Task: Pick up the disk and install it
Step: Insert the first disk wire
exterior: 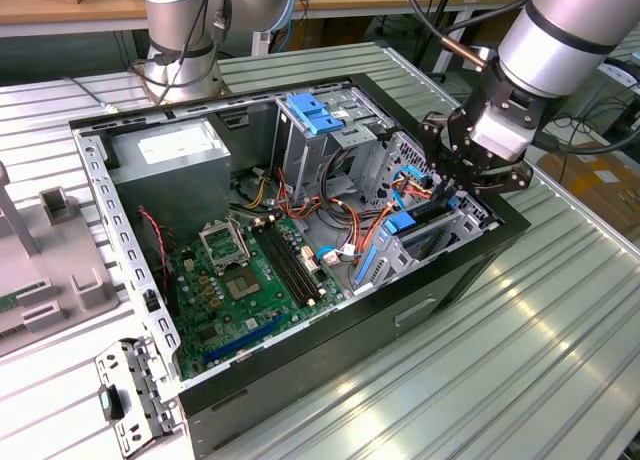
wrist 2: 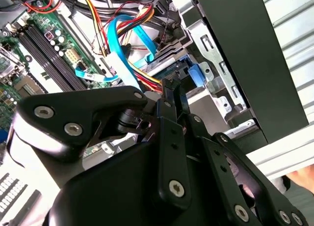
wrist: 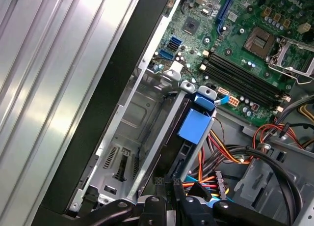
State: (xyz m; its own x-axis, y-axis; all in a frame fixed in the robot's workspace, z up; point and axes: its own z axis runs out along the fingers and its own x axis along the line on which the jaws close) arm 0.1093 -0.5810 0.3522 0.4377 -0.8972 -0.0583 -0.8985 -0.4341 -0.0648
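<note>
Ext. view, left to right: grey moulded plastic fixture (exterior: 55,270) on the ribbed metal table (exterior: 560,320); a loose perforated steel bracket (exterior: 135,395) by the case corner. Open black PC case (exterior: 440,290) lies on its side. Inside: boxy grey power supply (exterior: 170,170) w/ white sticker, green motherboard (exterior: 240,290) w/ black RAM slots, tall metal cage (exterior: 325,140) w/ blue plastic cap, orange/red/yellow wiring.

At the ext. view's right, the arm's silver, rounded wrist slants down from the upper right; black gripper (exterior: 445,185) dips into the case's right-hand end, over the drive bay.

The disk (exterior: 425,230) stands on edge in that bay, dark body w/ blue plastic rail, seated betw. sheet-metal walls; in first wrist view its blue tab (wrist: 196,125) is glossy and squarish.

Gripper (wrist 2: 169,96) fingers look drawn close together just above the disk's end, blue flat cable (wrist 2: 122,64) beside them; gripping or only touching, can't tell.
</note>
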